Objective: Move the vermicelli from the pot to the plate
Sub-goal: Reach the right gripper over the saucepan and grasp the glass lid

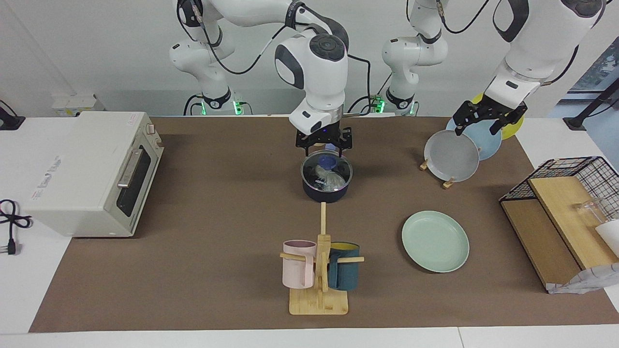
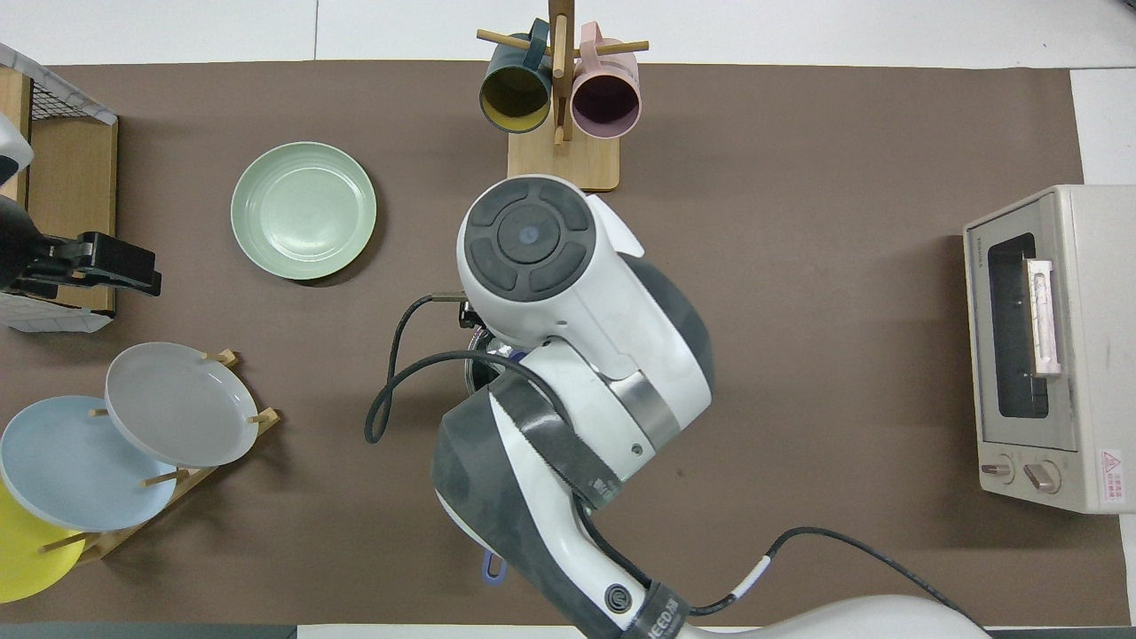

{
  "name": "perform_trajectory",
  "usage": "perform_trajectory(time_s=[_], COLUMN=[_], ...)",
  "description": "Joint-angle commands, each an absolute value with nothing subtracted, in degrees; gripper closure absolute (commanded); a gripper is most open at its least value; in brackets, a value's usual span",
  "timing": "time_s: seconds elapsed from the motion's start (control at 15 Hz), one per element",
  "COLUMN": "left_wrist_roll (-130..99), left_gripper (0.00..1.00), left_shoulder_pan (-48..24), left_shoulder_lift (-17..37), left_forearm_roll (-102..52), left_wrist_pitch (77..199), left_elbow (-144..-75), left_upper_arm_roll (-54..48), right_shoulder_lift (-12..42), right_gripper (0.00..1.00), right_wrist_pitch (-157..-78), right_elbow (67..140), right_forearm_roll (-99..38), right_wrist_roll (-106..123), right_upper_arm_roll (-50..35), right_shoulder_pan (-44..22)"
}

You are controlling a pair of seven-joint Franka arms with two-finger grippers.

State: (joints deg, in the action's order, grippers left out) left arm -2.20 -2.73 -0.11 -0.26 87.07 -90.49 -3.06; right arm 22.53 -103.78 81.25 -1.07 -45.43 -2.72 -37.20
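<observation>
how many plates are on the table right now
4. The mint-green plate lies flat on the mat toward the left arm's end. The grey plate, light blue plate and yellow plate stand in a wooden rack nearer the robots.
</observation>
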Motion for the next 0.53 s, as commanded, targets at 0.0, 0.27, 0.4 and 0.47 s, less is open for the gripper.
perform_trajectory(time_s=[0.0, 0.27, 0.4, 0.47], left_wrist_roll=[-1.4, -1.4, -1.4, -1.4], left_gripper=[0.00, 0.00, 0.00, 0.00], left_shoulder_pan=[-2.0, -1.9, -2.0, -1.9], left_shoulder_lift=[-1.7, -1.7, -1.7, -1.7], left_forearm_roll=[-0.4, -0.5, -0.4, -0.4], left_wrist_pitch=[87.7, 87.7, 87.7, 87.7], left_elbow=[-92.2, -92.2, -92.2, -92.2], left_upper_arm_roll=[-3.6, -3.6, -3.5, -3.5], right_shoulder_lift=[21.4, 20.7, 20.6, 20.6], right_gripper=[0.00, 0.00, 0.00, 0.02], right_wrist_pitch=[-109.6, -113.7, -113.7, -113.7], right_elbow=[88.1, 93.9, 94.6, 94.6], right_forearm_roll=[-1.1, -0.8, -0.7, -0.6], right_wrist_roll=[-47.6, -47.6, -47.5, -47.3], right_upper_arm_roll=[-2.6, -2.6, -2.6, -2.6], right_shoulder_pan=[-38.4, -39.7, -39.9, -39.9])
